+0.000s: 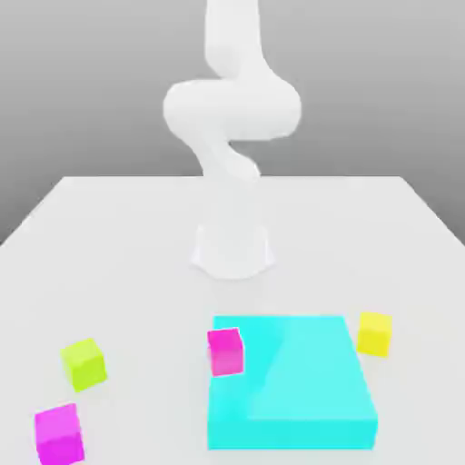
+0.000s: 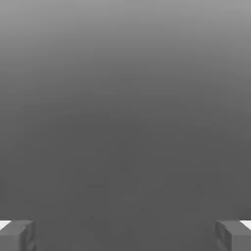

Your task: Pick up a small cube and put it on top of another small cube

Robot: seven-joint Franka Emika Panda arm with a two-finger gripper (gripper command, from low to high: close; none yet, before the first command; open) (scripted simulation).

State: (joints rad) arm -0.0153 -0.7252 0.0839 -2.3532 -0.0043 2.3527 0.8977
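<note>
Pincer (image 2: 125, 235) wide open, nothing in it. Yellow cube (image 1: 374, 333) sits on table (image 1: 118, 236), just beside cyan block (image 1: 291, 381) on exterior view's right. Best approach: come straight down, fingers (image 2: 17, 235) straddling cube w/o nudging block.

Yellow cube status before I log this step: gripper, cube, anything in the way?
Gripper open, holding nothing. Yellow cube on table beside cyan block. Nothing on top of it.
</note>
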